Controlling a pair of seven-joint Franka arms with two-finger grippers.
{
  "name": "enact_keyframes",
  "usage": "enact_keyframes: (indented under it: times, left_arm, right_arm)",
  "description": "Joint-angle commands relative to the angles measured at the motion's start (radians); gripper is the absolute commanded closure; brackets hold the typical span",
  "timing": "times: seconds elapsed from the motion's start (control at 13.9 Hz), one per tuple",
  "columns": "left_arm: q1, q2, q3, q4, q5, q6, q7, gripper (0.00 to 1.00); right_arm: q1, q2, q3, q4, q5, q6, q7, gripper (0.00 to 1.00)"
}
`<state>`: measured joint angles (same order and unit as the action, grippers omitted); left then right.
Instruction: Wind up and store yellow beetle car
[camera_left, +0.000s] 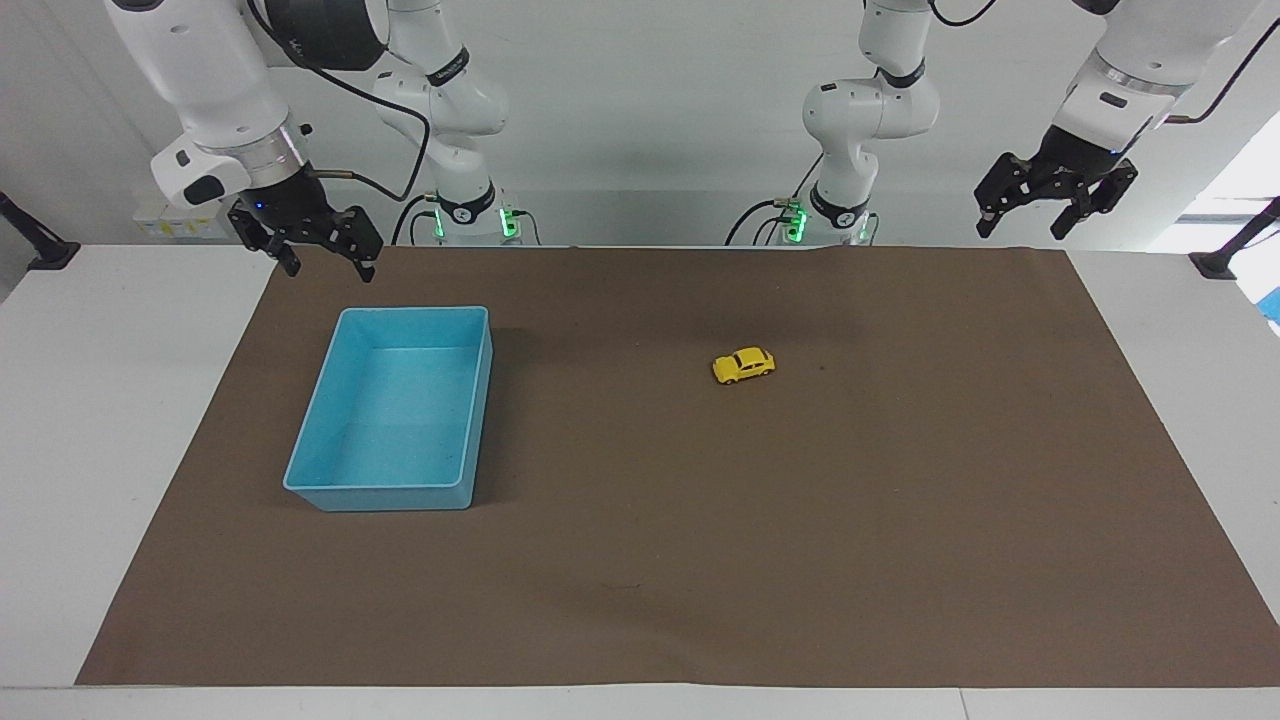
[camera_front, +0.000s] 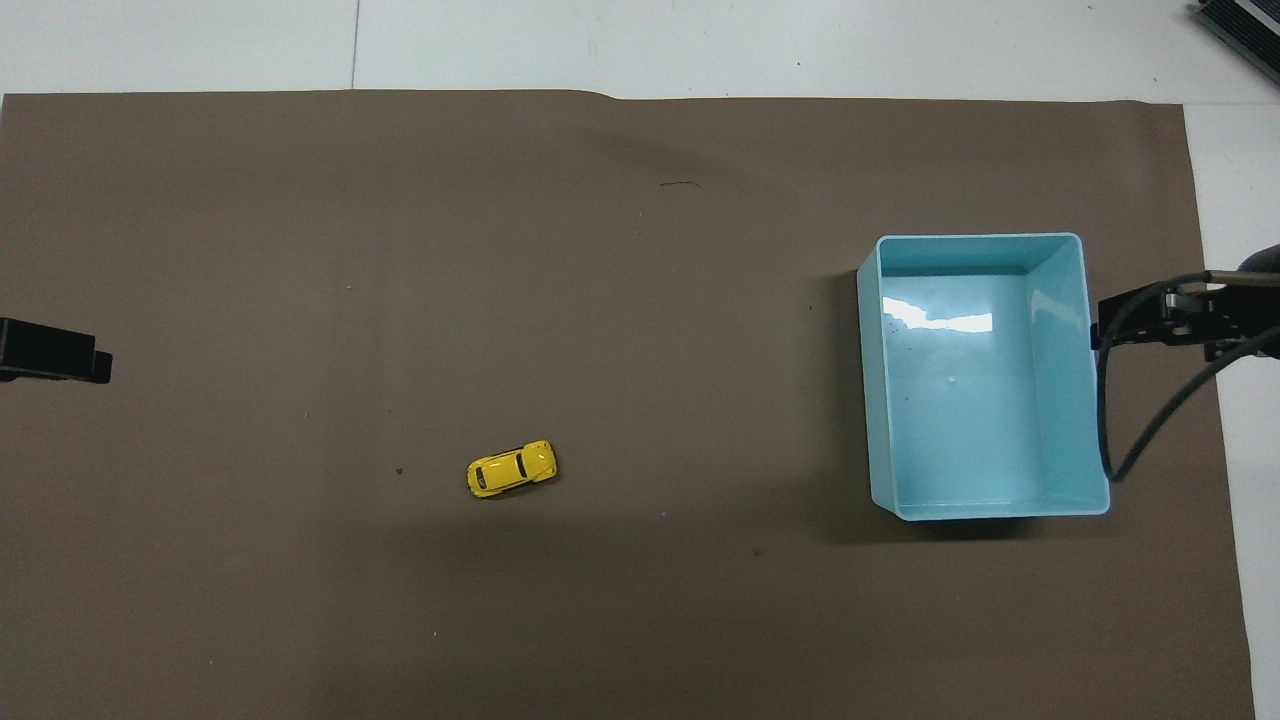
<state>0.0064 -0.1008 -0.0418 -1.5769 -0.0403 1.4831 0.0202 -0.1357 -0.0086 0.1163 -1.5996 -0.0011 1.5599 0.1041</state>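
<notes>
Facing and overhead cameras, both high, share the brown mat (camera_left: 700, 550)

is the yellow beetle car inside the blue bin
No, the yellow beetle car sits on the brown mat, apart from the empty blue bin.

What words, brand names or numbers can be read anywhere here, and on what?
None can be read.
Dark marking on the right arm's white shell: too blurred to read.
Yellow beetle car: no lettering shows.
Blue bin: plain, no label.
Brown mat: plain, only small specks.
</notes>
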Motion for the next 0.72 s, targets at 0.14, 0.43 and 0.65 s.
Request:
enact_keyframes:
  times: [0.14,0.43,0.65]
  left_arm:
    - [0.017,-0.003,-0.007,0.014,-0.009,-0.02,-0.005,0.0]
    - [0.017,-0.003,-0.007,0.012,-0.009,-0.02,-0.005,0.0]
    - [0.001,-0.005,-0.016,0.012,-0.01,-0.023,-0.009,0.0]
  right_arm:
    - [-0.007,0.004,0.002,0.009,0.026,-0.001,-0.026,0.0]
    - [-0.007,0.004,0.002,0.009,0.026,-0.001,-0.026,0.0]
    - [-0.007,0.004,0.002,0.009,0.026,-0.001,-0.026,0.0]
